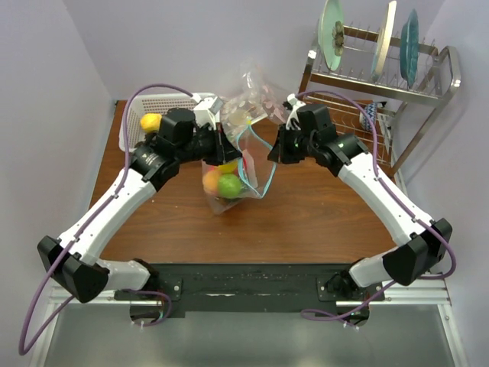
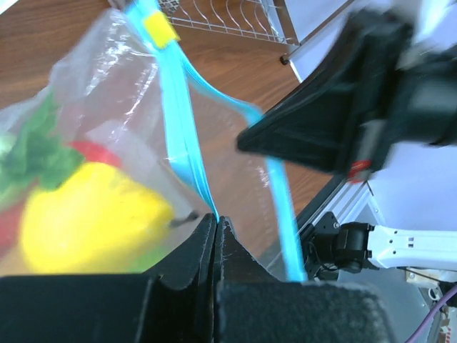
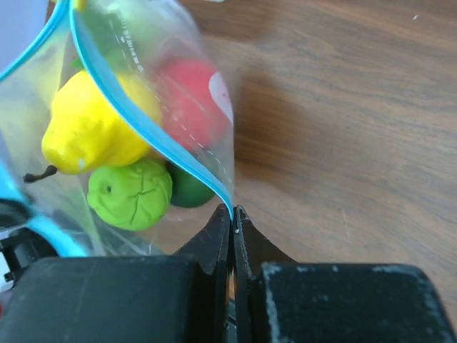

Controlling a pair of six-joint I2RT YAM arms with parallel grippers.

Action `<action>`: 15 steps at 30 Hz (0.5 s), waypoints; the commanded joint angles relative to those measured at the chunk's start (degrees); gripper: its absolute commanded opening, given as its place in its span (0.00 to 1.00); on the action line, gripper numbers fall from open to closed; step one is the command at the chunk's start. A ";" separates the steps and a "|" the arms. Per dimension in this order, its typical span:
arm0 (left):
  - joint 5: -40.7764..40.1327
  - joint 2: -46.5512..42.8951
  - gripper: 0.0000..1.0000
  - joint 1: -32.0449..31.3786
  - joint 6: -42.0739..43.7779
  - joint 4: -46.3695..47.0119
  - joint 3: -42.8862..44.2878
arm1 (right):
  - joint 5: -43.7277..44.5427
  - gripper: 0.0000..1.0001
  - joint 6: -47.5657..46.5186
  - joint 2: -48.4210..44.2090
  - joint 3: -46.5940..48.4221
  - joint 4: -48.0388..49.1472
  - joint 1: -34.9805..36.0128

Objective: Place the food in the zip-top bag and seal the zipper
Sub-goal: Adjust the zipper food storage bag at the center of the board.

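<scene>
The zip-top bag [image 1: 223, 202] hangs over the table's middle between my two grippers, its mouth apart. Inside lies food: an orange piece [image 1: 212, 181] and a light green one [image 1: 230, 186]. The right wrist view shows a yellow pear [image 3: 93, 128], a red piece [image 3: 193, 100], a light green piece [image 3: 130, 193] and a dark green one [image 3: 187, 187] in the bag. My left gripper [image 1: 231, 153] [image 2: 216, 219] is shut on the light-blue zipper [image 2: 187, 136]. My right gripper [image 1: 275, 154] [image 3: 233, 211] is shut on the zipper [image 3: 153, 132] at the opposite end. A yellow slider tab [image 2: 161, 28] sits on the strip.
A white mesh basket [image 1: 170, 102] at the back left holds a yellow fruit [image 1: 150, 122]. Other clear bags [image 1: 256, 93] are heaped behind the held bag. A metal dish rack [image 1: 382, 76] with plates stands at the back right.
</scene>
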 commanded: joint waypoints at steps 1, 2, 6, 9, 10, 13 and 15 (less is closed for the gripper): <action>1.91 -1.50 0.00 0.81 1.27 -0.54 -2.43 | 1.83 0.00 -1.90 -2.48 9.46 -1.78 0.17; 1.91 -1.77 0.00 0.98 1.27 -0.62 -2.43 | 1.83 0.00 -1.90 -2.91 9.38 -1.78 0.18; 1.73 -2.03 0.00 1.16 1.71 -1.94 -0.41 | 0.08 0.00 -1.02 -3.53 4.99 0.14 0.17; 4.10 -1.95 0.00 1.16 0.49 1.12 -3.73 | -3.26 0.00 0.03 -3.36 0.95 2.17 0.26; 4.98 -1.86 0.00 1.16 -0.04 2.53 -7.14 | -4.75 0.00 0.38 -3.36 -0.97 2.87 0.26; 9.02 -1.25 0.00 1.16 -1.54 10.26 -14.87 | -6.16 0.00 1.79 -3.36 -4.84 5.16 0.26; 9.73 0.16 0.00 1.16 -1.63 13.34 -17.45 | -8.88 0.00 3.02 -3.27 -6.79 7.35 0.18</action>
